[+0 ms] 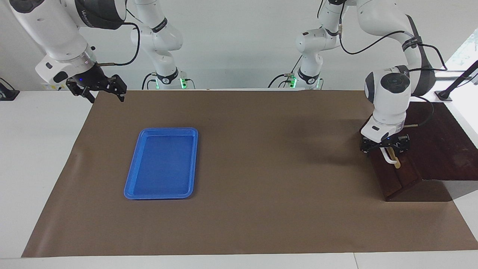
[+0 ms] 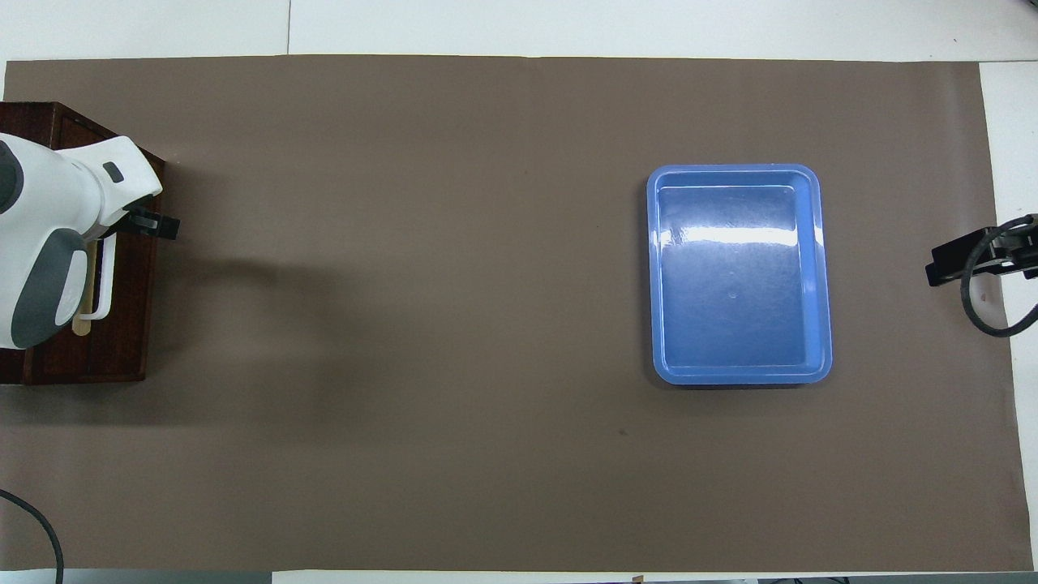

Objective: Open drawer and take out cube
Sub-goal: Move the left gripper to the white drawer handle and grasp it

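The dark brown wooden box (image 1: 440,142) stands at the left arm's end of the table. Its drawer (image 1: 392,175) is pushed in, with a white bar handle (image 1: 391,160) on a tan strip; in the overhead view the handle (image 2: 103,284) shows partly under the arm. My left gripper (image 1: 384,146) is low at the drawer front, open, with its fingers astride the handle near its middle. My right gripper (image 1: 99,87) hangs open over the mat's edge at the right arm's end, holding nothing. The cube is hidden.
A flat blue tray (image 1: 160,164) lies on the brown mat (image 1: 261,168) toward the right arm's end, with nothing in it. The white table edge borders the mat on every side.
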### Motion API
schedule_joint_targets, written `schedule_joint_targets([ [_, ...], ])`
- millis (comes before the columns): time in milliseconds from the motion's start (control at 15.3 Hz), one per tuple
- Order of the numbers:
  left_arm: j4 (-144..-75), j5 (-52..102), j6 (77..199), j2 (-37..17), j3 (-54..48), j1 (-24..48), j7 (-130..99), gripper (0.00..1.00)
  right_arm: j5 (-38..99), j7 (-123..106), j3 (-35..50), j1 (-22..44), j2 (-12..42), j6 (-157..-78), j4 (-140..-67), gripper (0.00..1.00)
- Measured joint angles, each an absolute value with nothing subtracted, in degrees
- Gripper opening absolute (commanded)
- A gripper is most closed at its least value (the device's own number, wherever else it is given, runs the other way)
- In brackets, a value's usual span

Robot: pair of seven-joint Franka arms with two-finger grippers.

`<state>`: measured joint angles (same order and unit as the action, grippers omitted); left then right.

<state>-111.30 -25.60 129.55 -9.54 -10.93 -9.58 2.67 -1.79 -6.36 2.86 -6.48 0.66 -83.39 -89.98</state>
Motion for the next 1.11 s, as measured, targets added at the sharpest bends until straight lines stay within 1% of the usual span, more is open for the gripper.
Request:
schedule_joint_targets([
  [392,-112.50,-26.36,129.80,-9.87,-11.37,-8.32,1.59,1.00,-1.79,-6.36,2.86,-6.48,0.68,-83.42,-89.98,1.00],
  [719,-113.15,-31.44,129.77,-10.09,-11.46,-7.77,1.50,1.00,-1.79,-6.36,2.86,-6.48,0.69,-83.42,-89.98,1.00],
  [1111,-113.23,-31.80,129.78,-10.12,-11.31,-7.83,1.50,1.00,-1.79,-6.36,2.86,-6.48,0.69,-83.43,-89.98,1.00],
])
